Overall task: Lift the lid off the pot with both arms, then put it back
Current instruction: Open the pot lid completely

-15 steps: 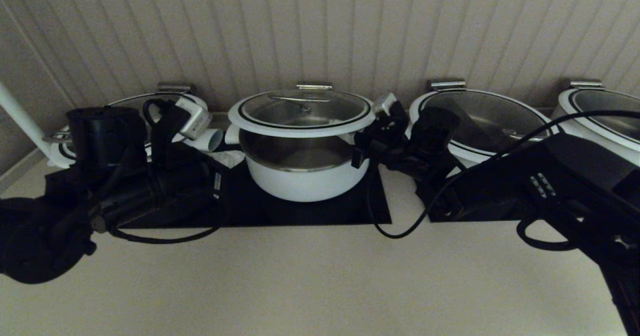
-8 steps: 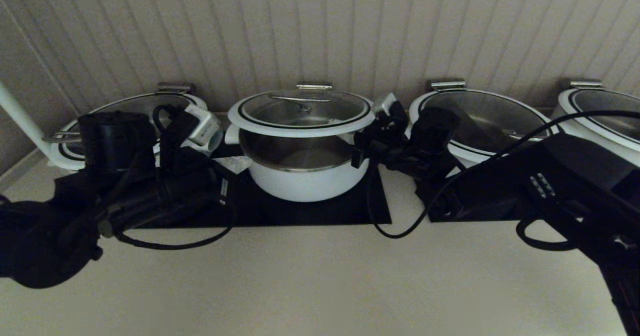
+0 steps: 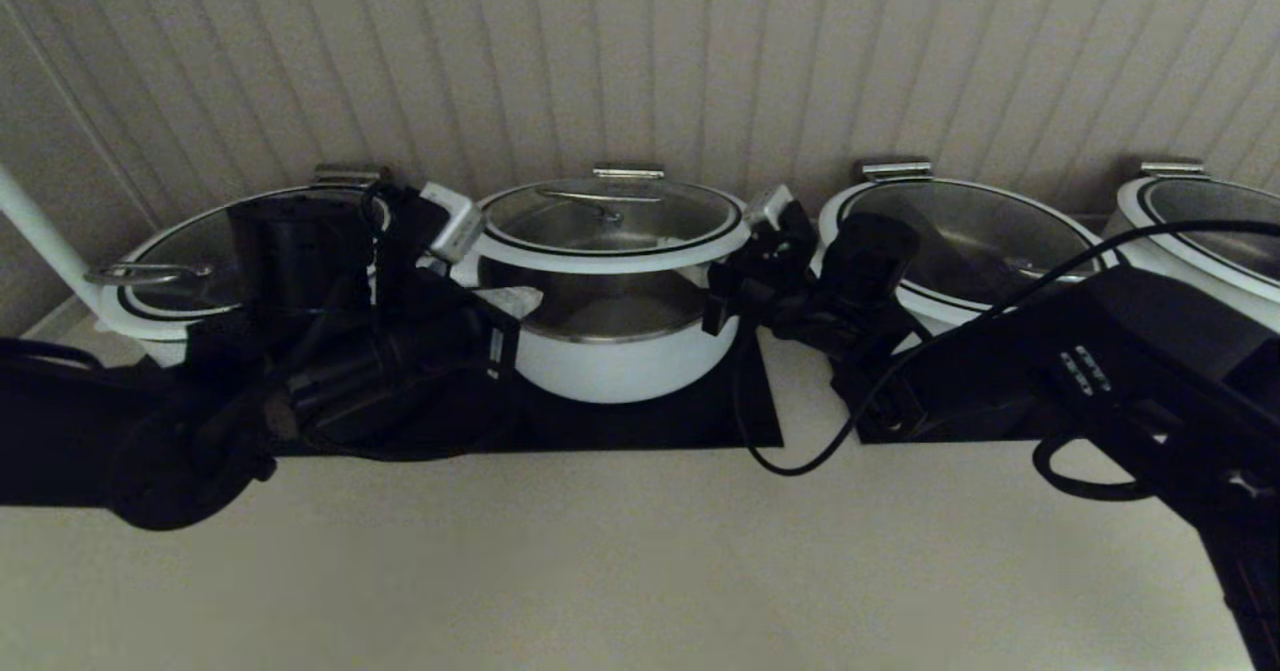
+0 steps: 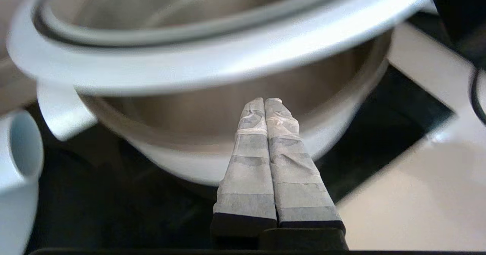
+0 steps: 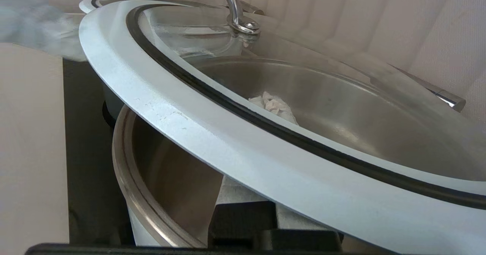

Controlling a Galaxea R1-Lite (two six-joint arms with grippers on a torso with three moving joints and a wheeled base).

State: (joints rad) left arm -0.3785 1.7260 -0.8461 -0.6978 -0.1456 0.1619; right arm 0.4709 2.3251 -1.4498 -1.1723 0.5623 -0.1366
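The white pot stands on a black mat. The glass lid with its steel hook handle is held above the pot, with a gap showing the steel inside. My right gripper is shut, its fingers under the lid's right rim and reaching over the pot's rim; the tips show through the glass. My left gripper is shut and empty at the pot's left side. In the left wrist view its tips point at the pot wall, below the lid's rim.
Wider white pots with glass lids stand to the left, right and far right. The black mat lies under the pot. A cable loops onto the counter. A ribbed wall is close behind.
My left arm has moved right, from beside the left pot to the centre pot's left side. The lid and my right arm have stayed still.
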